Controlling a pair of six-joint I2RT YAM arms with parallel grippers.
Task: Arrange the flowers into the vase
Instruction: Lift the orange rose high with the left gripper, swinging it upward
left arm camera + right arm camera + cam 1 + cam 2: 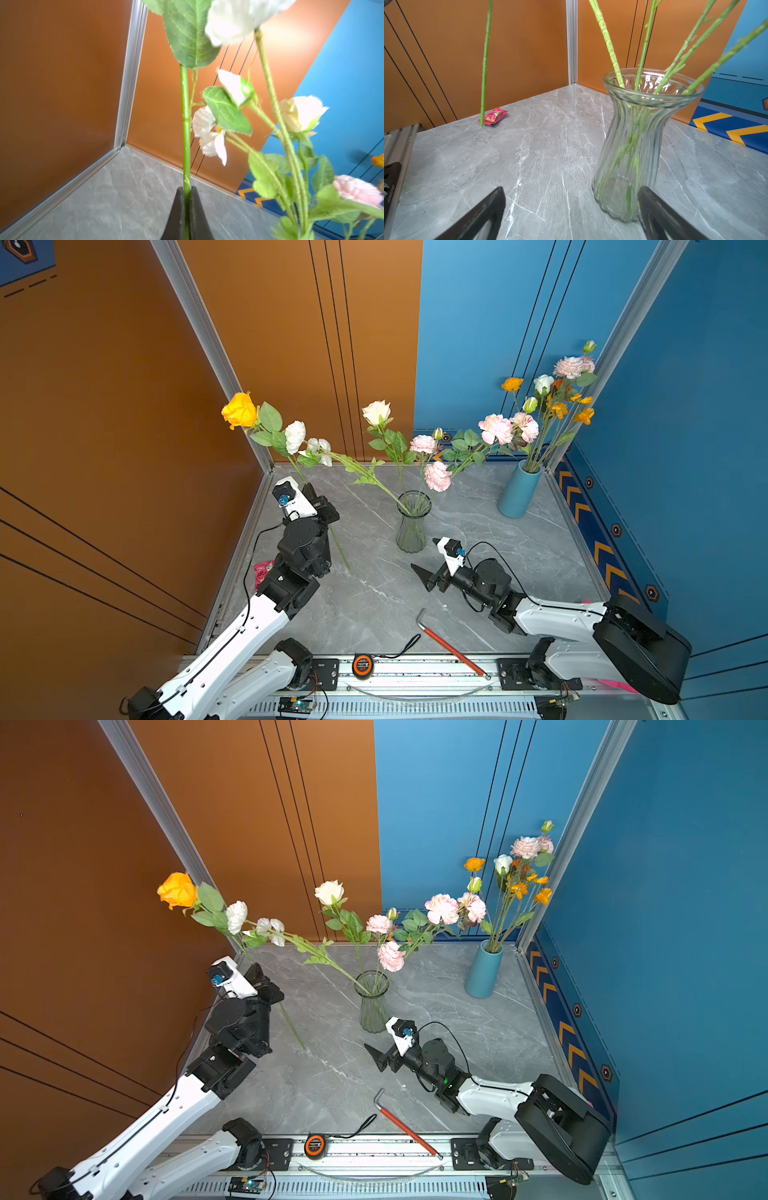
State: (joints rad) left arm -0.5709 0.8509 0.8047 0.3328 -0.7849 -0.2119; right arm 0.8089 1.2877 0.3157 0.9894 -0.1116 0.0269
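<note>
Vase (411, 522): clear glass, upright mid-table (374, 605); four stems inside, blooms (436, 475) fanned out above.
Orange flower (239, 410): outside vase, to its left, bloom high near rear left corner; stem tilted, lower end low over table.
Left end effector (187, 189): pressed together, pinching orange flower's stem partway along.
Right end effector (571, 189): spread, empty, held above table, in front of vase.
</note>
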